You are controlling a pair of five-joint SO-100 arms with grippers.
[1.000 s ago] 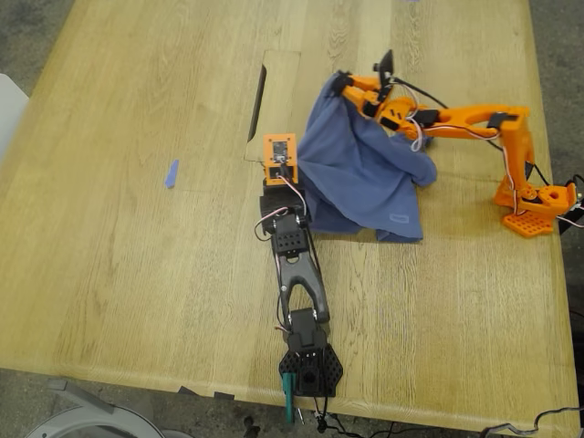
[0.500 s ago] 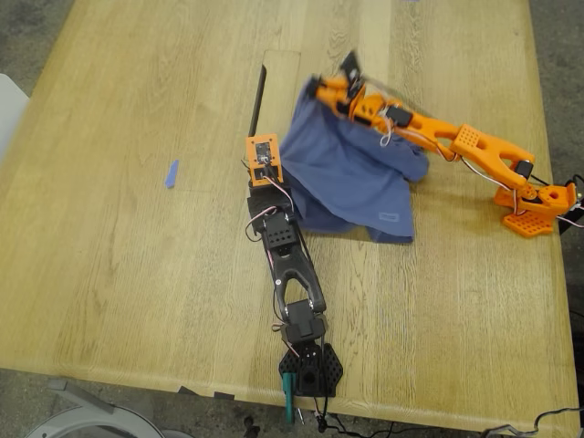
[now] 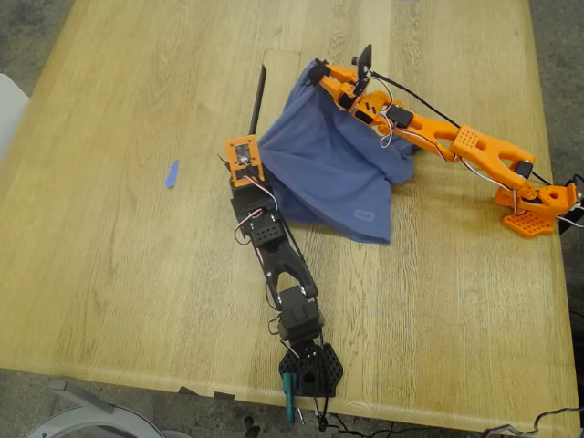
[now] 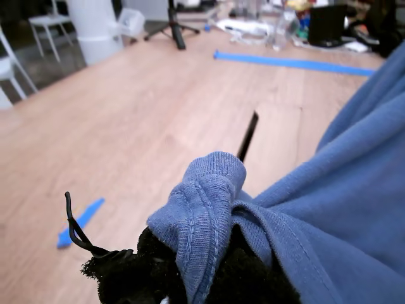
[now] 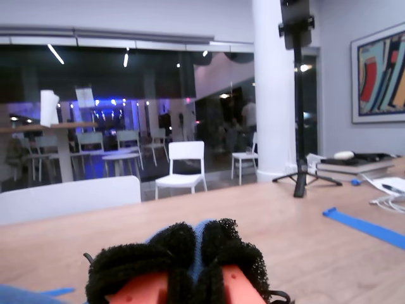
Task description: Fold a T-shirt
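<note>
The slate-blue T-shirt point(image 3: 333, 169) hangs bunched between the two arms, its lower part resting on the wooden table point(image 3: 119, 255); a small light print shows. My first gripper point(image 3: 259, 153), on the black arm, is shut on a rolled hem of the shirt point(image 4: 205, 202); its black foam pads point(image 4: 136, 275) clamp the cloth. My second gripper point(image 3: 315, 75), on the orange arm, is shut on the shirt's upper edge and holds it raised. In the second wrist view a sliver of blue cloth point(image 5: 201, 235) shows between the black foam pads point(image 5: 237, 253).
A dark slot point(image 3: 258, 96) is cut into the table just beyond my first gripper. A small blue tape piece point(image 3: 171, 173) lies toward the exterior view's left. The black arm's base point(image 3: 310, 370) stands at the near edge, the orange base point(image 3: 534, 208) at the exterior view's right edge.
Both arms have moved toward the exterior view's left, carrying the shirt along. The orange arm has stretched out. Both grips stay shut.
</note>
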